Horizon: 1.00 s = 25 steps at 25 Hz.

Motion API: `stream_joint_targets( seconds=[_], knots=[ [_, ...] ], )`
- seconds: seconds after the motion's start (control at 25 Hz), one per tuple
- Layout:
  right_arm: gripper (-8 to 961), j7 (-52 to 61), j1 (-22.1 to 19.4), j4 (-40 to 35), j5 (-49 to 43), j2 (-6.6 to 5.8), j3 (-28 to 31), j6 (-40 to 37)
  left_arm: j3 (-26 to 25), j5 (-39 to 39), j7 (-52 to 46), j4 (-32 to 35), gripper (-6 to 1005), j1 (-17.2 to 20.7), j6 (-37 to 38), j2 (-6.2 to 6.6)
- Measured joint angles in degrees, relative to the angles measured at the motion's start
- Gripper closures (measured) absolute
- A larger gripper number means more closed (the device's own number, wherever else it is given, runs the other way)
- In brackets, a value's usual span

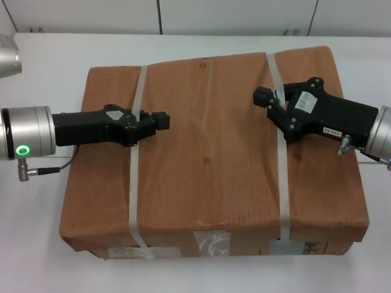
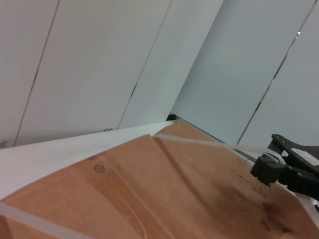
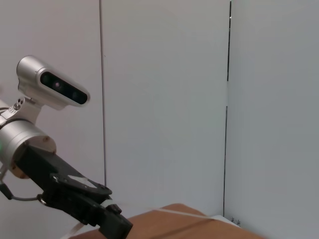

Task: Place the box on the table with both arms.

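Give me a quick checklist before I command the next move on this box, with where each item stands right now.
1. Box resting on the table: ok, it sits flat with white tabletop on three sides in the head view.
2. Left tool position: ok, over the box top at the left strap.
3. Right tool position: ok, over the box top at the right strap.
4. Tools released from the straps: no, the right tool is still closed on its strap.
5. Box intact: ok, both straps and the seam tape look in place.
6. Tools apart from each other: ok, bare cardboard lies between them.
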Motion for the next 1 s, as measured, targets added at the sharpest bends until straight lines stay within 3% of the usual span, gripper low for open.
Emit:
stream_joint_targets(
  seconds=[1.0],
  knots=[
    [913, -0.1, -0.1, 0.0, 0.0, 0.00, 0.0, 0.0, 0.0, 0.0, 0.1, 0.0, 912, 0.0, -0.5, -0.01]
  ],
)
